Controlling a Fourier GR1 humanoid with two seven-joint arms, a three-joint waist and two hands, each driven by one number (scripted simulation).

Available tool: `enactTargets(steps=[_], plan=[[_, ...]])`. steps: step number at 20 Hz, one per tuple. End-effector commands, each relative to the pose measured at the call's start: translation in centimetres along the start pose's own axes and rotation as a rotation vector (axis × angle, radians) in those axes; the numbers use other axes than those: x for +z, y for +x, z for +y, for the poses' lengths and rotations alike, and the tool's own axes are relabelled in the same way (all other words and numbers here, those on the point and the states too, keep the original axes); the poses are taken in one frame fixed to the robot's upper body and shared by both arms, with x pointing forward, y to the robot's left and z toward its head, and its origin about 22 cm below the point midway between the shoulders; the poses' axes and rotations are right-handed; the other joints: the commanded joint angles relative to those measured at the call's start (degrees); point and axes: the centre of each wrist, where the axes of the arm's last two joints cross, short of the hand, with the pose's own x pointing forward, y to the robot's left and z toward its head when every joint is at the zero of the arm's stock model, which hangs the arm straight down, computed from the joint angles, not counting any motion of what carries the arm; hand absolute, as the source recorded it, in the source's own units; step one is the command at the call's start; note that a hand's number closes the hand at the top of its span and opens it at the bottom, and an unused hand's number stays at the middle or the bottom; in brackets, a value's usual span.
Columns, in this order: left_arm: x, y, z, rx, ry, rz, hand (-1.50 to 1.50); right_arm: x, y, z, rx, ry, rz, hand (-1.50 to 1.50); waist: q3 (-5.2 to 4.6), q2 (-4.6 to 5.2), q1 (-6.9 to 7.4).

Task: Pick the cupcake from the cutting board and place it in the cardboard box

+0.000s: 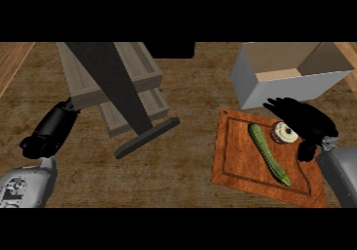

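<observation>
Your right hand (305, 122), black and glossy, arches over the far right corner of the reddish wooden cutting board (243, 166), its fingers and thumb open beside the cupcake (284, 133), a small round pale cake with a dark rim that sits on the board. Just left of it a long, slim green cucumber (269, 154) lies along the board, pointing toward the near edge. Beyond the board, at the far right, stands the open cardboard box (271, 83), grey outside and tan within. On the left of the brown, grainy surface (174, 166) you see a tiered wooden rack with a dark flat strip (120, 88) across it. Your left hand (50, 132) rests at the near left, its fingers curled and holding nothing.
</observation>
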Motion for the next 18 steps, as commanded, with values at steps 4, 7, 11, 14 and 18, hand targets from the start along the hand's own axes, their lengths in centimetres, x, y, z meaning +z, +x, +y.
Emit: enactTargets(steps=[4, 7, 11, 14, 18], plan=[[1.0, -0.1, 0.5, -0.005, 0.008, -0.003, 0.0, -0.7, -0.8, 2.5, -0.004, 0.048, -0.054, -1.5, 0.01, -0.04, -0.02], [-0.6, 1.4, -0.3, 0.002, -0.016, -0.007, 0.0, -0.8, -1.9, 3.6, 0.035, 0.009, -0.151, 1.5, 0.05, 0.03, 0.18], [0.1, 0.5, -0.7, -0.012, 0.014, -0.005, 0.0, -1.4, 1.8, 2.8, 0.051, -0.134, -0.172, 1.5, 0.01, -0.14, -0.18], [0.3, -1.0, -0.5, -0.01, -0.01, -0.012, 0.0, -2.3, -0.7, 3.2, 0.076, -0.179, -0.178, 1.5, 0.03, 0.05, 0.12], [1.1, -0.3, 0.4, 0.009, 0.004, 0.001, 0.0, -1.1, 0.9, 2.9, 0.087, -0.257, -0.237, 1.5, 0.0, -0.15, -0.33]])
